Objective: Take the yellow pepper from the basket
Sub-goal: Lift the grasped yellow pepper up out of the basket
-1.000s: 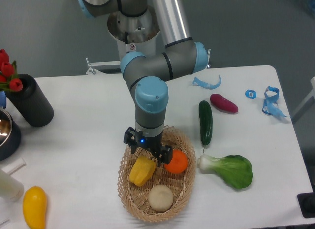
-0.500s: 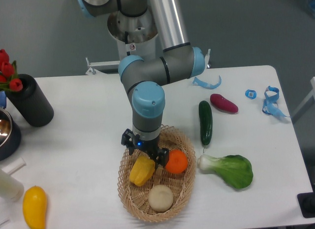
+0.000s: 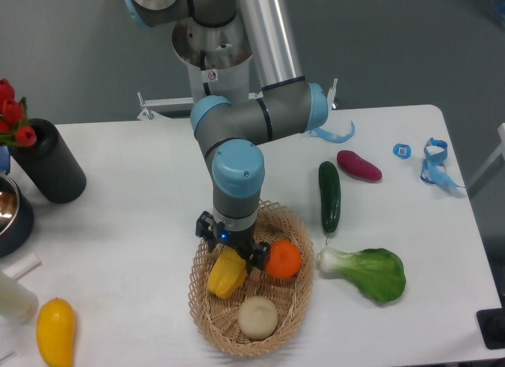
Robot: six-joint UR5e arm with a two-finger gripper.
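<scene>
Bright-yellow lobed toy pepper [image 3: 227, 273], round orange fruit [image 3: 283, 259], pale cream round vegetable [image 3: 258, 317] in light-tan woven wicker basket [image 3: 298, 304]. Dark-green cucumber [image 3: 329, 196], magenta eggplant [image 3: 359, 165], white-stemmed green bok choy [image 3: 367, 271] on white table [image 3: 126, 209]. Black gripper [image 3: 233, 251], blue light.

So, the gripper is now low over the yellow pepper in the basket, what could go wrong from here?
1. The round orange fruit lies right beside the lobed yellow pepper. A finger of the two-finger gripper might push it or catch it.
2. The pepper lies tilted and is ridged, so it may slip when squeezed.
3. The light woven wicker basket is shallow; a low finger could snag its weave and drag it.
</scene>
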